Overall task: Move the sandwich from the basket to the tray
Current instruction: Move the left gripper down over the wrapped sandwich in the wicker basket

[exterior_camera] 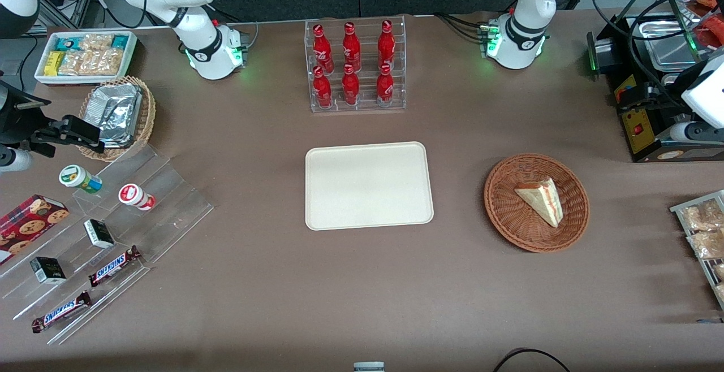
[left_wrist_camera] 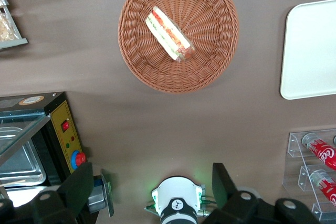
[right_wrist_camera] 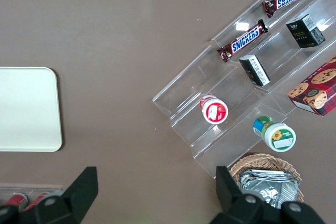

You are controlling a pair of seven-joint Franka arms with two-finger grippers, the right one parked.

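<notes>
The sandwich (exterior_camera: 543, 198), a pale bread wedge with red and green filling along its edge, lies in the reddish-brown wicker basket (exterior_camera: 509, 219). The cream tray (exterior_camera: 367, 185) sits flat beside the basket, toward the parked arm's end, with nothing on it. My gripper (left_wrist_camera: 152, 184) hangs high over the table near its own arm's base and the black appliance, well apart from the basket (left_wrist_camera: 210, 51). It is open wide with nothing between its fingers (left_wrist_camera: 226, 182). The wrist view looks down on the sandwich (left_wrist_camera: 169, 32) and one end of the tray (left_wrist_camera: 310, 51).
An acrylic rack of red bottles (exterior_camera: 353, 66) stands farther from the camera than the tray. A black appliance with steel pans (exterior_camera: 650, 106) and a rack of snack bags (exterior_camera: 704, 230) sit at the working arm's end. Acrylic steps with snacks (exterior_camera: 102, 225) fill the parked arm's end.
</notes>
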